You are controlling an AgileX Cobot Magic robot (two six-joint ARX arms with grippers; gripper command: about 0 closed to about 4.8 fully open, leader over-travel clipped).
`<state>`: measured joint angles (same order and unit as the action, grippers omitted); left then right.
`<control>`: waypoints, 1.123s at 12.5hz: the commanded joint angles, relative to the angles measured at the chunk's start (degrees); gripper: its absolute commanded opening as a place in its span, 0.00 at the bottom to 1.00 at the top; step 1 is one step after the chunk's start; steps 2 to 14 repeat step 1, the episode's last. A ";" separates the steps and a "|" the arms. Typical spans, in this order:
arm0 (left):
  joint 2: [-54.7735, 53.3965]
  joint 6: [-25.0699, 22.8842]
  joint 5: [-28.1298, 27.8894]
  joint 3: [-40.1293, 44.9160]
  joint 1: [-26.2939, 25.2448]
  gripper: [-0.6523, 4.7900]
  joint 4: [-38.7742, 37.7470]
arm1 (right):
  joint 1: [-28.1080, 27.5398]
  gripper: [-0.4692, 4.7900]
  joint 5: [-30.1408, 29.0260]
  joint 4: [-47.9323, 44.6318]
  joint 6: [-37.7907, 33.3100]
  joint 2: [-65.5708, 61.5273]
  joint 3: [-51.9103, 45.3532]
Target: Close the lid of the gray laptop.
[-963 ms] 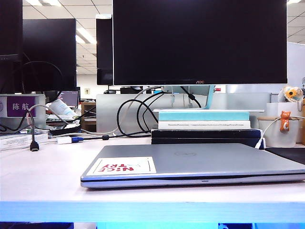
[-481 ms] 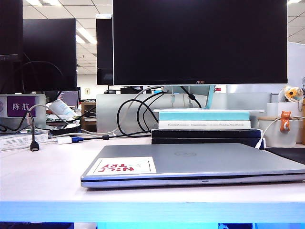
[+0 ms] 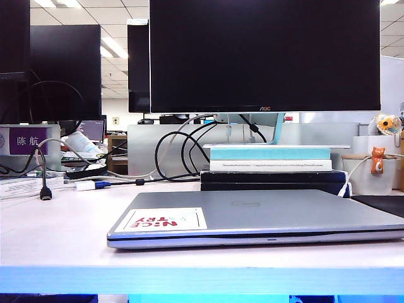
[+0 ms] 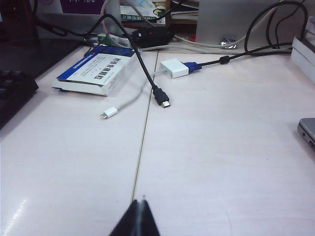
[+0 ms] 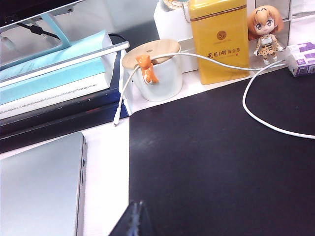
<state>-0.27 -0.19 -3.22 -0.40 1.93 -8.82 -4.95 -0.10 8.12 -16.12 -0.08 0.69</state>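
The gray laptop (image 3: pixel 252 221) lies flat on the white desk with its lid (image 3: pixel 265 211) down on the base, the white-red "NICE TRY" sticker (image 3: pixel 163 219) facing up. Neither arm shows in the exterior view. My left gripper (image 4: pixel 140 202) is shut and empty above bare desk, with a corner of the laptop (image 4: pixel 307 132) off to one side. My right gripper (image 5: pixel 136 204) is shut and empty over the edge of a black mat (image 5: pixel 221 162), beside the laptop's lid (image 5: pixel 39 191).
A large AOC monitor (image 3: pixel 265 57) stands behind the laptop on stacked books (image 3: pixel 271 165). Loose cables (image 4: pixel 160 96), a white adapter (image 4: pixel 174 68) and a blue-white box (image 4: pixel 96 69) lie at the left. A mug (image 5: pixel 152 71), yellow tin (image 5: pixel 221 39) and figurine (image 5: pixel 266 29) stand at the right.
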 commanded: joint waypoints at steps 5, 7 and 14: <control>0.20 0.17 -0.20 -0.02 0.02 0.11 -0.24 | 0.00 0.08 0.00 -0.74 -0.24 0.02 -0.11; 0.20 0.17 -0.20 -0.02 0.02 0.11 -0.24 | 0.00 0.08 0.00 -0.74 -0.24 0.02 -0.11; 0.20 0.17 -0.20 -0.02 0.02 0.11 -0.24 | 0.00 0.08 0.00 -0.74 -0.24 0.02 -0.11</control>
